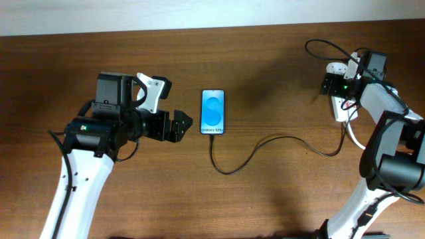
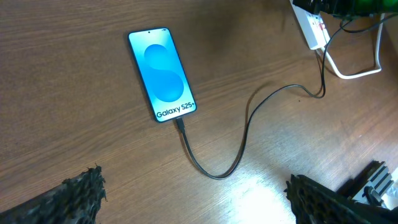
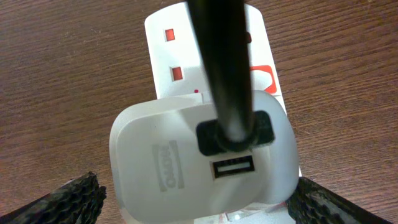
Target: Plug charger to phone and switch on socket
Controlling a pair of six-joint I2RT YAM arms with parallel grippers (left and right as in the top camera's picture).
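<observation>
Socket (image 2: 308,29) is located at the table's right side, below the right gripper (image 3: 199,202), whose fingers are spread wide with nothing gripped. Phone (image 1: 212,111) is laid mid-table with its screen lit. The charger (image 2: 214,177) is seen seated in its lower end, so plugging is judged complete. The left gripper (image 1: 180,125) is held open and empty beside the phone. Pressing a red switch (image 3: 177,73) is judged outstanding; switch state cannot be read.
</observation>
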